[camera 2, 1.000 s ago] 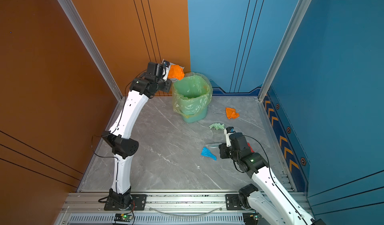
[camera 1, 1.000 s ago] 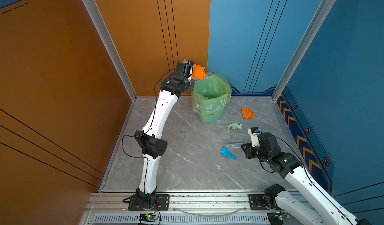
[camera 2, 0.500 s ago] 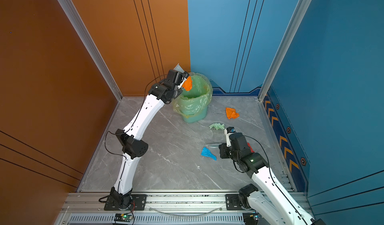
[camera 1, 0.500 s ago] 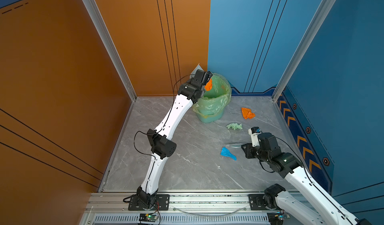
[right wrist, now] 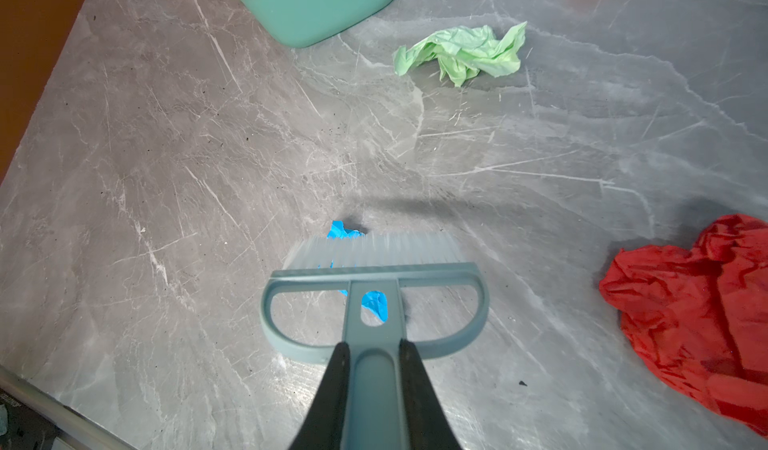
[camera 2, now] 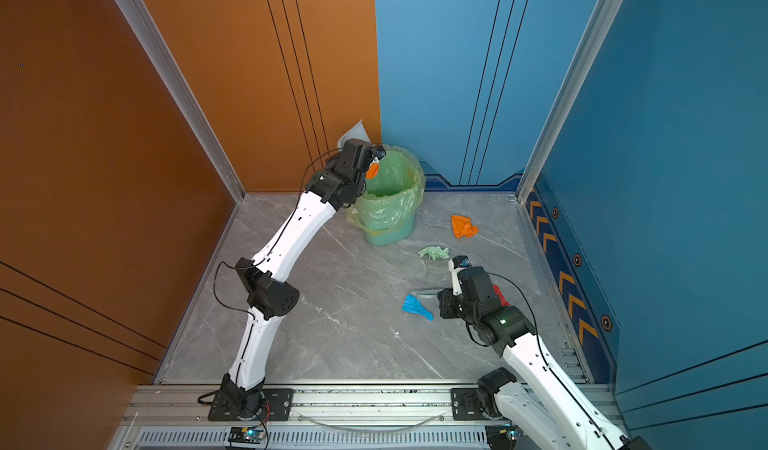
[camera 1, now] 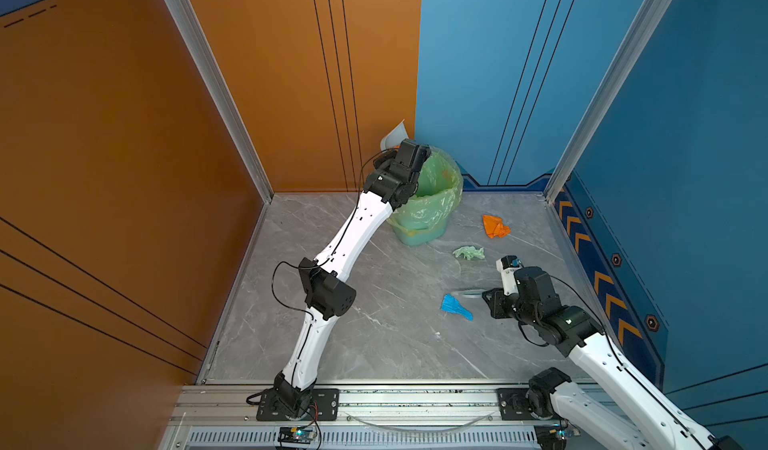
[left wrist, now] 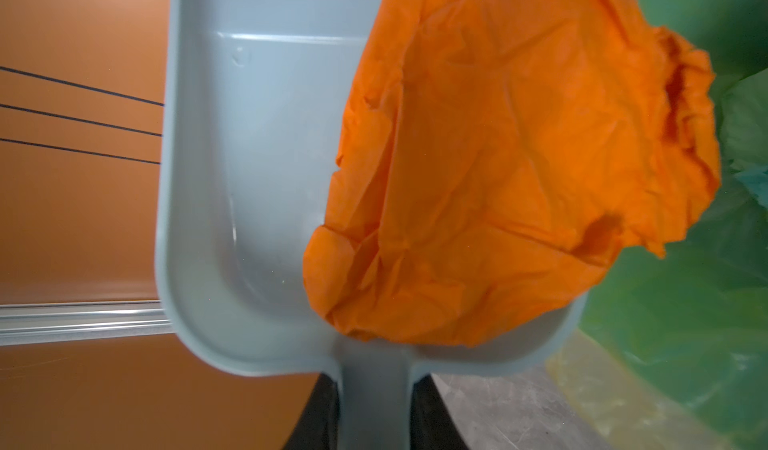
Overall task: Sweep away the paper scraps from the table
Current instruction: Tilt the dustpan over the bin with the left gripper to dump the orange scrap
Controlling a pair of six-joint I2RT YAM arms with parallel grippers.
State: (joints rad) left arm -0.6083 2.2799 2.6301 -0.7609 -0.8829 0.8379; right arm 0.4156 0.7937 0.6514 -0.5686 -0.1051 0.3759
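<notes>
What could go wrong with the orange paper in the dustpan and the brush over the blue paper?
1. The orange wad bulges over the side of the dustpan that the left gripper holds at the rim of the bin; it might drop outside, onto the table.
2. The brush in the right gripper is over the bright blue scrap; a quick stroke could flick it away.
3. The red scrap lies near the right arm, which might drag it.

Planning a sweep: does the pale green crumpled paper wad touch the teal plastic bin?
Apart: right wrist view shows bare table between pale green wad and teal bin.
</notes>
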